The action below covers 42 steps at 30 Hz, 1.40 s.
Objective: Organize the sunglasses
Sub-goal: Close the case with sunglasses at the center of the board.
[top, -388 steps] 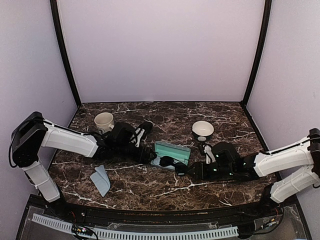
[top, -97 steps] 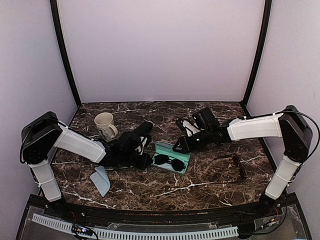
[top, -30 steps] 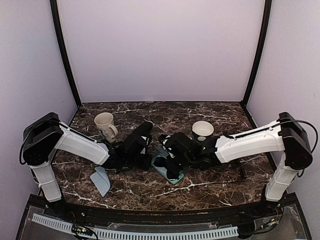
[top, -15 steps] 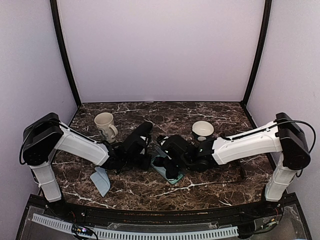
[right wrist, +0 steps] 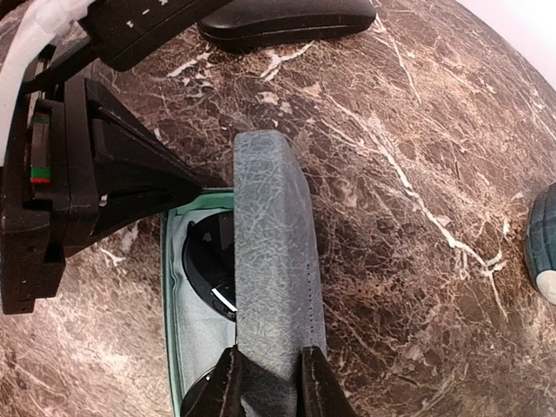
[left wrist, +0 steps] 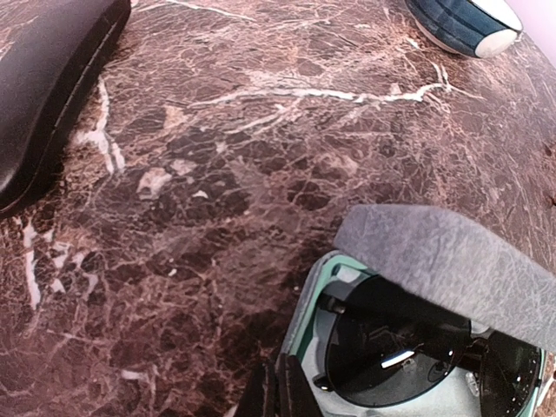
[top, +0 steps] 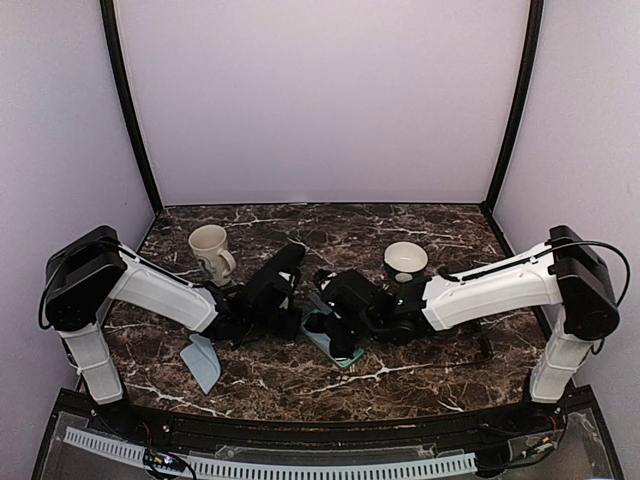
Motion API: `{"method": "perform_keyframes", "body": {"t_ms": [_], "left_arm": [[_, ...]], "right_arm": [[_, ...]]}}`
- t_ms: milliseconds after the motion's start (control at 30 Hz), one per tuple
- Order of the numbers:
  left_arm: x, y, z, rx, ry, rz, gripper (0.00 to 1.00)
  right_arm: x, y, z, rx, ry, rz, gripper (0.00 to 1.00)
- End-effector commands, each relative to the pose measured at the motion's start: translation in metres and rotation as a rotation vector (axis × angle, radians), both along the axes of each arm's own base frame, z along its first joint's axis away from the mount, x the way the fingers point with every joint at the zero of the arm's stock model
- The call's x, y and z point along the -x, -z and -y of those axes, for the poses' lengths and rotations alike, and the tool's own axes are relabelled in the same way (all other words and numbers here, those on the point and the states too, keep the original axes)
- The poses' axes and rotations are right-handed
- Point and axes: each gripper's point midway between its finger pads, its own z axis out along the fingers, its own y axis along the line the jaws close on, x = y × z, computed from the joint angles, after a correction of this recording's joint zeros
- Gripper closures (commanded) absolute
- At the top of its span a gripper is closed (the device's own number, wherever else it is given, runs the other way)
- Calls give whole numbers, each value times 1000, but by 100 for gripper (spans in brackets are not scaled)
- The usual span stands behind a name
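Note:
One pair of sunglasses point(left wrist: 408, 347) point(right wrist: 208, 269) lies inside the blue-grey case point(top: 347, 357) with its green lining point(right wrist: 187, 330). My right gripper point(right wrist: 271, 382) point(top: 338, 335) is shut on the case's grey lid point(right wrist: 274, 261) point(left wrist: 452, 261), which stands half raised over the lenses. My left gripper point(left wrist: 282, 391) point(top: 296, 325) is shut, its tips against the case's left rim. A second pair of sunglasses point(top: 487, 343) lies on the table at the right, partly behind my right arm.
A black oblong case point(left wrist: 52, 87) point(right wrist: 287, 17) lies behind the left gripper. A cream mug point(top: 208, 248) stands back left and a bowl point(top: 405, 260) point(left wrist: 465, 22) back right. A pale blue flat piece point(top: 203, 362) lies front left.
Three seconds ago the case lay open and my right arm was further back. It has since come to the case and taken hold of the lid, creeping slightly left in the last second. The left arm stayed.

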Motion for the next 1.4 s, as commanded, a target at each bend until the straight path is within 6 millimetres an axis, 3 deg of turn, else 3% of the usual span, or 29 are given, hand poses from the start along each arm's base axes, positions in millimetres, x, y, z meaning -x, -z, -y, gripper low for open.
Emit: {"method": "perform_keyframes", "body": {"t_ms": [0, 667, 800, 1000, 1367], "left_arm": [[17, 17, -8, -22, 2, -71, 100], [17, 15, -9, -20, -1, -66, 100], [17, 13, -9, -20, 0, -64, 100], [18, 9, -11, -13, -4, -57, 100], [20, 5, -13, -2, -6, -46, 100]], "right_arm": [[56, 54, -43, -120, -140, -272, 84], [63, 52, -46, -164, -148, -283, 69], [59, 38, -42, -174, -135, -259, 59], [50, 16, -28, -177, -111, -230, 40], [46, 32, 5, -68, -71, -233, 30]]}}
